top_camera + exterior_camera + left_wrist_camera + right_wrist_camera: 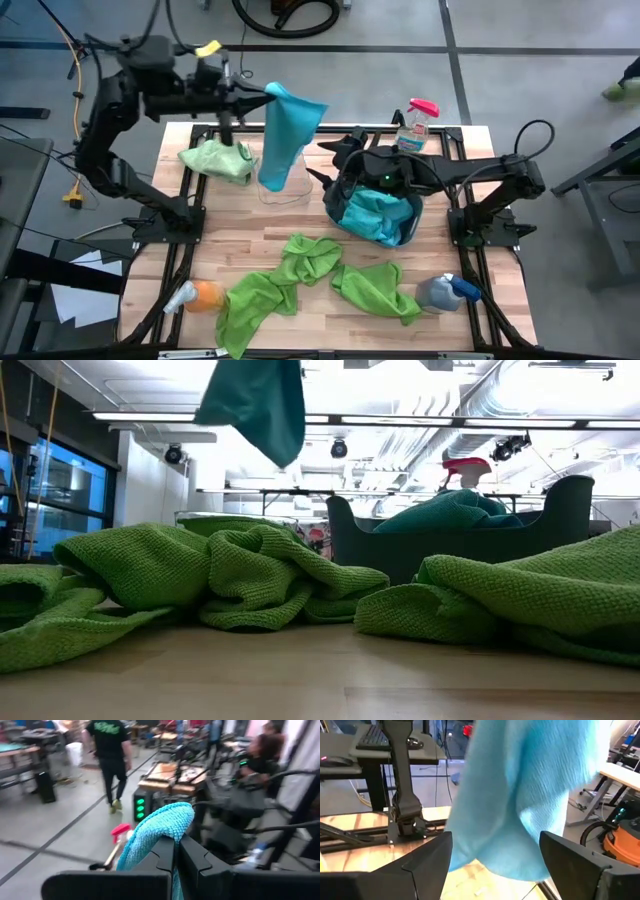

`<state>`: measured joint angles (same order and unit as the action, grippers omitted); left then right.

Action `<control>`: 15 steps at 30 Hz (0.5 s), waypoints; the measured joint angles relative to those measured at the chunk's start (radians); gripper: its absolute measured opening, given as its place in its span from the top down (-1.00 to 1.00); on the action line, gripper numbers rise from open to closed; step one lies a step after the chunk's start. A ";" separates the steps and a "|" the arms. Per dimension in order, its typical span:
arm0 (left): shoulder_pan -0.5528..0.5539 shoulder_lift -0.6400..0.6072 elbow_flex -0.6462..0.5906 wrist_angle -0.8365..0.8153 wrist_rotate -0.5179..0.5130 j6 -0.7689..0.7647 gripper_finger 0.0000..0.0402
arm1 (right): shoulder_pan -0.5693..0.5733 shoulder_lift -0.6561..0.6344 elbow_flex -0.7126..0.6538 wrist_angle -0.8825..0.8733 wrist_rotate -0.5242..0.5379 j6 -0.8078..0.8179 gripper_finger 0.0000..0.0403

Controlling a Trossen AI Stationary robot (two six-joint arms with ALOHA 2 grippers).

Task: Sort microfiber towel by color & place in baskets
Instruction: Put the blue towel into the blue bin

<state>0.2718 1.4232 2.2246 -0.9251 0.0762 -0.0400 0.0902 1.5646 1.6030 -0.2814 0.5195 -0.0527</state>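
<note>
The left end effector, clamped on a hanging light-blue microfiber towel at upper centre, holds it over the clear see-through plastic tub; beside it the right end effector gapes empty above the dark teal-blue plastic tub; crumpled green microfiber towels litter the wooden surface below.

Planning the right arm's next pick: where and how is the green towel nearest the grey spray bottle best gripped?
Grip the green towel at a raised fold near its middle, coming straight down. It lies crumpled and low on the table, so edges offer little; ridges give fingers something to pinch. Stay clear of the grey spray bottle beside it.
</note>
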 joint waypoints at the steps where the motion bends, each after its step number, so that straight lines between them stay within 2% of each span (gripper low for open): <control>1: 0.000 -0.006 0.000 0.001 0.016 0.000 1.00 | -0.005 0.000 0.000 0.002 -0.010 -0.001 -0.48; 5: 0.000 -0.017 0.000 -0.002 0.084 -0.002 1.00 | -0.039 0.000 0.001 0.016 -0.118 0.004 -0.48; 9: 0.000 -0.017 -0.001 -0.002 0.148 -0.018 1.00 | -0.070 0.000 0.001 0.063 -0.170 0.006 -0.48; 15: -0.001 -0.003 -0.001 0.005 0.178 -0.002 1.00 | -0.097 0.002 0.001 0.168 -0.479 0.019 -0.48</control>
<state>0.2710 1.4200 2.2234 -0.9201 0.2546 -0.0417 -0.0070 1.5663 1.6039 -0.1139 0.0406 -0.0334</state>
